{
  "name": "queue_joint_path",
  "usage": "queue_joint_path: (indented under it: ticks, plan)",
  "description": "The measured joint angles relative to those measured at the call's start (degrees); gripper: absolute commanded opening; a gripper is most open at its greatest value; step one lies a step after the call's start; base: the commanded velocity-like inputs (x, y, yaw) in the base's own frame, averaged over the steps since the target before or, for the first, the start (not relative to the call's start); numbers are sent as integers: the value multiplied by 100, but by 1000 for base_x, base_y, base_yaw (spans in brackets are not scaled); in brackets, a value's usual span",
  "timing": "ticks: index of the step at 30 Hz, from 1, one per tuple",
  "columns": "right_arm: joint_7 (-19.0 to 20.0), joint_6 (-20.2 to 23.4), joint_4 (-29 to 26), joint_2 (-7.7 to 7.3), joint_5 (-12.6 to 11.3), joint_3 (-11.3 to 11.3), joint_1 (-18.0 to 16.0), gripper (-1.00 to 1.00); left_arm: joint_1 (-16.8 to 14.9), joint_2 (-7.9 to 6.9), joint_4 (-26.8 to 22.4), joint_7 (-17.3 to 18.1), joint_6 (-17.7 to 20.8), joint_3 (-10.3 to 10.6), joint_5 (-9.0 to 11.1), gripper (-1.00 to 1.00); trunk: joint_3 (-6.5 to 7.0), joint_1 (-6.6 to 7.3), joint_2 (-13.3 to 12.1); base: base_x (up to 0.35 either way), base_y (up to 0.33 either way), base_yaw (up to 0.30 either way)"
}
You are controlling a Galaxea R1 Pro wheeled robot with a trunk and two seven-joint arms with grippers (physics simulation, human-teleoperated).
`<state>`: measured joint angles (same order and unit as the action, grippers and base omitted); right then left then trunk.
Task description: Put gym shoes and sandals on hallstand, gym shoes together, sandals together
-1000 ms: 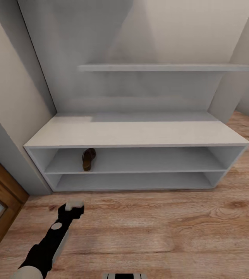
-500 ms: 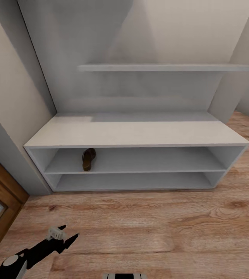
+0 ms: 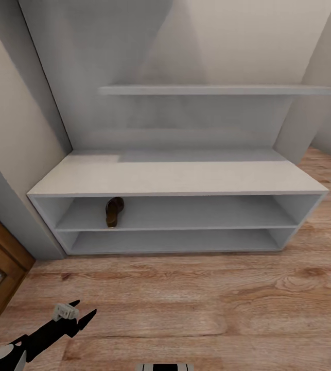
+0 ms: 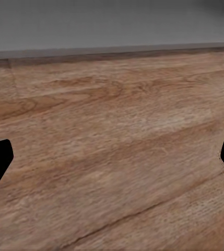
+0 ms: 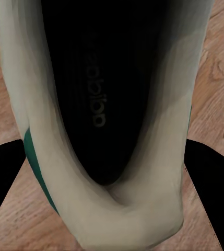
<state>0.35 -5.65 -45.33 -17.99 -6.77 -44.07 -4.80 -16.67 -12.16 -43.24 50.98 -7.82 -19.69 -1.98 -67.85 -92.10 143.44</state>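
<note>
The right gripper (image 5: 109,178) has its two dark fingers on either side of a gym shoe (image 5: 106,120), heel end nearest the camera. The pads look pressed against the shoe's sides, but contact is too close-up to confirm, so I cannot tell whether it is truly clamped. The left gripper (image 3: 77,317) is spread wide and holds nothing, hanging over the corridor floor (image 3: 211,309) in front of the hallstand (image 3: 175,178).

Risk: a pinch on the soft heel collar could slip, dropping the shoe short of the hallstand — or the toe could catch a shelf edge going in.

The head view gives the hallstand with one sandal (image 3: 114,212) on its upper open shelf, towards its left end — the right wrist view gives the shoe instead.
</note>
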Motion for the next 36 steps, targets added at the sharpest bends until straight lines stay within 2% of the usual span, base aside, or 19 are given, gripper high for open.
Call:
queue_joint_path:
  ticks: [14, 22, 36]
  plan:
    - [-10, 1, -43, 7, -26, -16, 0, -100, 0, 6, 1, 0, 4, -1, 0, 100, 0, 0, 0, -5, -261, 0]
    - [-11, 0, -49, 7, -28, -17, 0, -100, 0, 2, 0, 7, 7, -6, 0, 100, 0, -2, 0, -127, -248, 0]
    - [-11, -4, -49, 7, -28, -16, -1, -100, -5, -8, -3, 3, 60, -12, 0, 100, 0, -2, 0, -159, 14, 0]
